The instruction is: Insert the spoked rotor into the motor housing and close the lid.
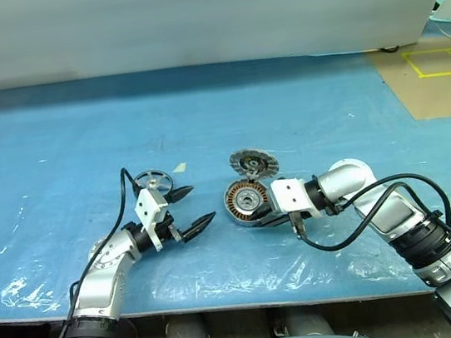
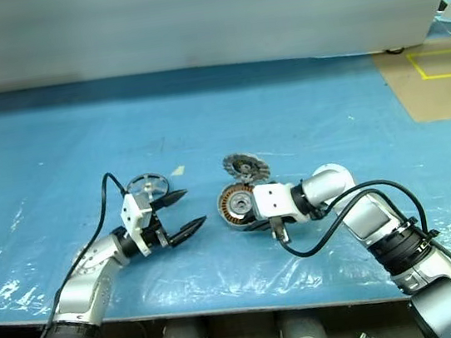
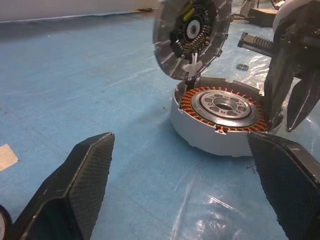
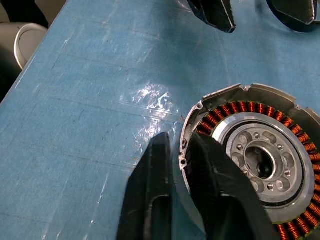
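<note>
Now, you have plenty of free blue tabletop (image 1: 301,108) beyond the parts, running to the pale wall at the back, while the near edge lies close under both arms. To the far right the blue sheet ends at a brown floor (image 1: 436,80) marked with yellow tape.

The motor housing (image 1: 245,203) sits near the middle of the tabletop, open side up, its copper windings ringing a silver centre piece with round holes. The lid (image 1: 253,163) stands tilted up on the far side of the housing, its lower edge at the housing's rim, so the opening stays uncovered.

Your right tool (image 4: 175,165) is at the housing's right side, its two fingers a narrow gap apart with the housing wall between them; one finger is inside the rim over the windings, the other outside. I cannot tell whether they press on the wall.

Your left tool (image 1: 191,210) hangs to the left of the housing with fingers spread wide, holding nothing, pointing toward it across bare sheet. The spoked rotor (image 1: 152,181) lies flat just behind that tool, close to its upper finger. A small pale scrap (image 1: 180,167) lies just right of the rotor.
</note>
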